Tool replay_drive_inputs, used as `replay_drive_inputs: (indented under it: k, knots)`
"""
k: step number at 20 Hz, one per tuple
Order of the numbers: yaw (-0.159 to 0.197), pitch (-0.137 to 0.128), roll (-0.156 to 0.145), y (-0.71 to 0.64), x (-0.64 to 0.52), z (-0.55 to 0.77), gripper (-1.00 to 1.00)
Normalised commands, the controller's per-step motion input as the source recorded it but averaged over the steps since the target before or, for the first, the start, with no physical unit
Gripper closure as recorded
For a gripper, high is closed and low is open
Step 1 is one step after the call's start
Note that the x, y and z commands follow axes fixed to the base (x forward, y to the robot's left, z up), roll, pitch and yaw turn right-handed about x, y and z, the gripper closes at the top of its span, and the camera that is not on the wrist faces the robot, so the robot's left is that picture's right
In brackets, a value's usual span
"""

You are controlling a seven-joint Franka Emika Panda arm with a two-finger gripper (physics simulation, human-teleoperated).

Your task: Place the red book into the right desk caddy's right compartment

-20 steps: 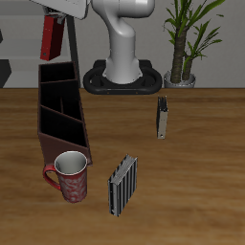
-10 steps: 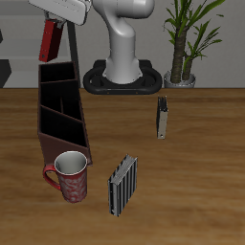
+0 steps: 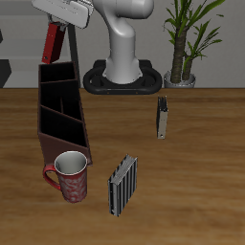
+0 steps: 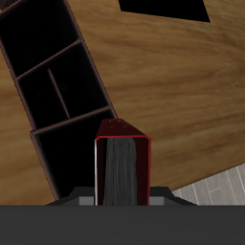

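My gripper (image 3: 60, 27) is shut on the red book (image 3: 52, 42), which hangs upright in the air above the far end of the right desk caddy (image 3: 61, 110). The caddy is a long dark maroon-brown box with inner dividers, lying from the table's back toward the mug. In the wrist view the red book (image 4: 122, 165) shows edge-on with its grey pages between the red covers, over the caddy's end slot (image 4: 69, 153). The fingertips themselves are hidden by the book and the gripper body.
A red mug (image 3: 70, 176) stands at the caddy's near end. A grey-and-black striped book (image 3: 122, 186) stands nearer the table's front edge. A slim book with a beige spine stands farther back. The robot base (image 3: 124, 77) and a potted plant (image 3: 186, 43) are at the back.
The gripper with the red book has shifted slightly toward the robot base and tilted a little. Everything else has stayed in place.
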Motion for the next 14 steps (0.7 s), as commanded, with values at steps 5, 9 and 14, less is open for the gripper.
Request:
replay_drive_inputs:
  k: [5, 9, 14]
  knots:
    - [0.001, -0.004, 0.022, 0.04, -0.01, -0.09, 1.0]
    - [-0.048, 0.026, -0.021, -0.08, 0.1, -0.09, 1.0]
    - [-0.031, 0.023, 0.012, 0.05, 0.09, -0.13, 1.0]
